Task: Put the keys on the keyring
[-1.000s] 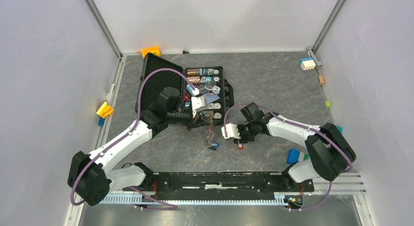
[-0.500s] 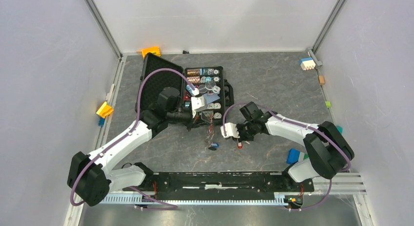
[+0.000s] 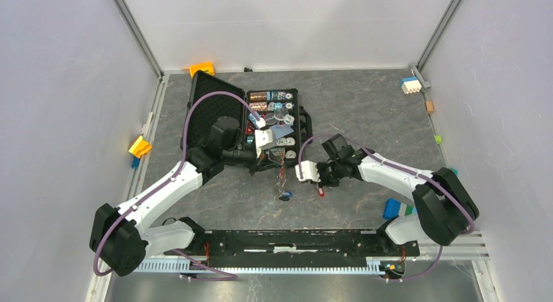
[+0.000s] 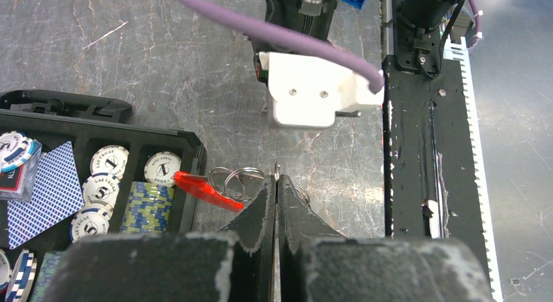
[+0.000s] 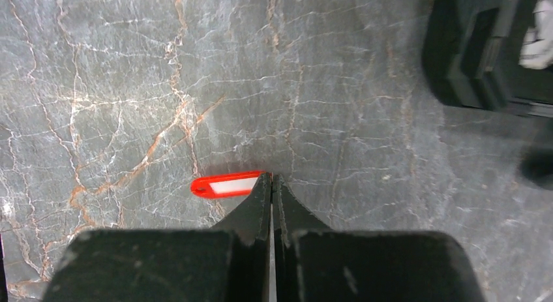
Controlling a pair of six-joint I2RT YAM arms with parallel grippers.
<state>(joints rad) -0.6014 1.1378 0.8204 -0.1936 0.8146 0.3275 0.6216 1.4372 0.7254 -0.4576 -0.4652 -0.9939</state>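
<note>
My left gripper (image 4: 277,178) is shut on the keyring (image 4: 277,167), pinching one thin silvery ring edge-on. Two linked rings (image 4: 236,179) and the long red tag (image 4: 207,188) hang to its left. In the top view the keyring (image 3: 282,174) dangles in front of the case. My right gripper (image 5: 271,178) is shut at the right end of the red-headed key (image 5: 227,185), a small red plastic piece with a white insert; its metal blade is hidden. From above, this key (image 3: 320,192) hangs under the right gripper (image 3: 320,186). The blue-headed key (image 3: 285,196) lies on the table between the arms.
An open black case (image 3: 215,109) of poker chips and cards sits behind the left gripper; its corner shows in the left wrist view (image 4: 195,152). Toy bricks lie by the walls: orange (image 3: 202,68), yellow (image 3: 139,146), white (image 3: 409,85), blue (image 3: 393,208). The black base rail (image 3: 293,240) runs along the front.
My right gripper has shifted slightly away from the base, with the red-headed key. The left arm and the keyring have stayed put.
</note>
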